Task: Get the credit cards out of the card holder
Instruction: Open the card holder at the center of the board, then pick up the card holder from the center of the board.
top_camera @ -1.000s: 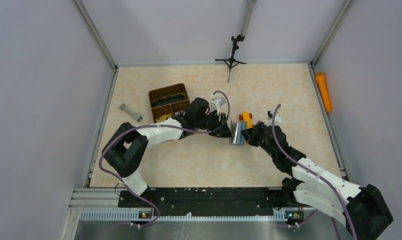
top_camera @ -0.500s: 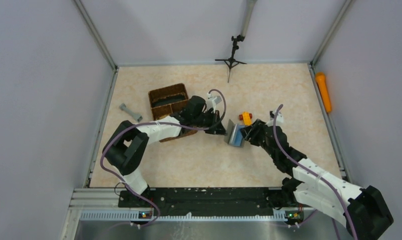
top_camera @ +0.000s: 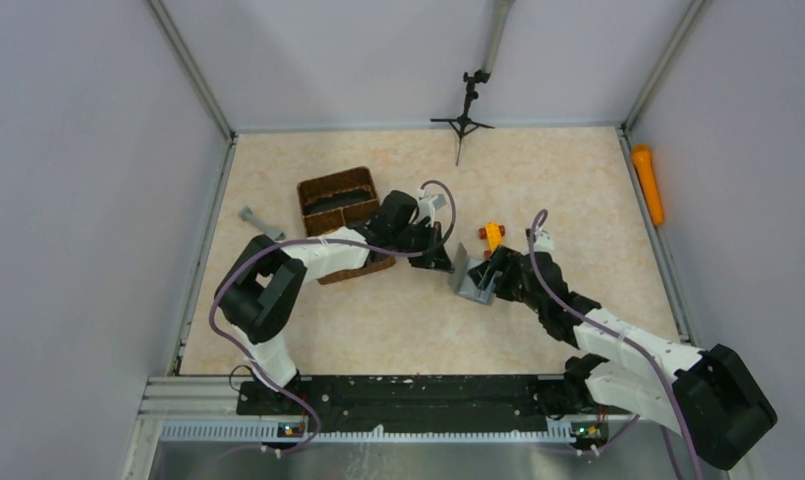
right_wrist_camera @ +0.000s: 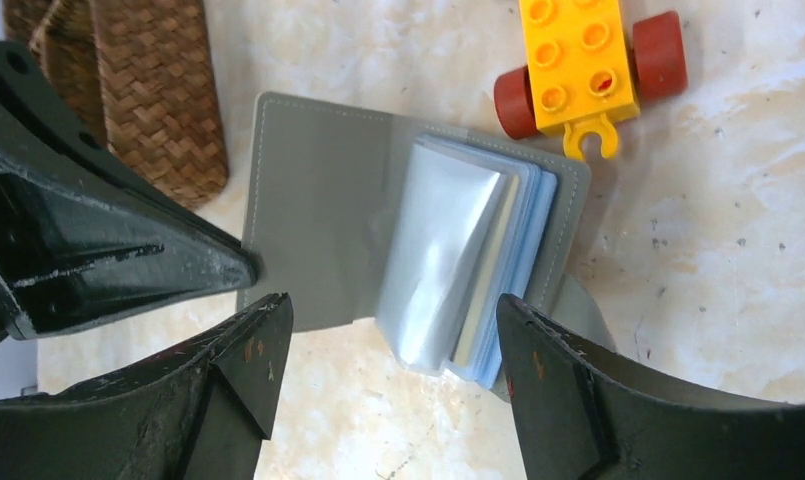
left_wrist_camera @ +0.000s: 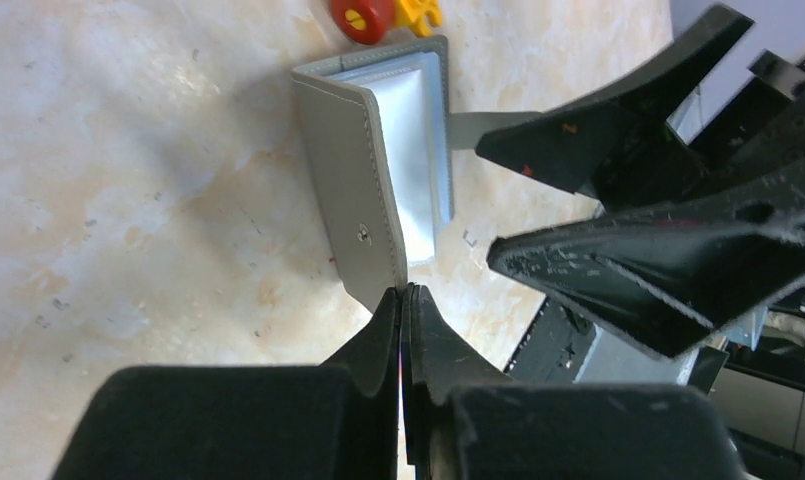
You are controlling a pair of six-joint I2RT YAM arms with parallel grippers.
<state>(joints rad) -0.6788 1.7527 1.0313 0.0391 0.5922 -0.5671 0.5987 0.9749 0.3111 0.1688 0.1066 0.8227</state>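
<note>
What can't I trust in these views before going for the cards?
- Thin pale credit cards: right wrist view, frosted sleeves hide their count.
- Shut left end effector: left wrist view, its fingertips hide whether it pinches the flat grey folding card holder.
- Top view: holder too small.

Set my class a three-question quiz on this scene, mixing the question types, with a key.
1. True or false: the left gripper has its jaws shut.
2. The right gripper hangs with open jaws over: A the toy brick; B the card holder; C the wicker basket.
3. Short answer: is the card holder folded shut or open?
Key: 1 true; 2 B; 3 open.
</note>
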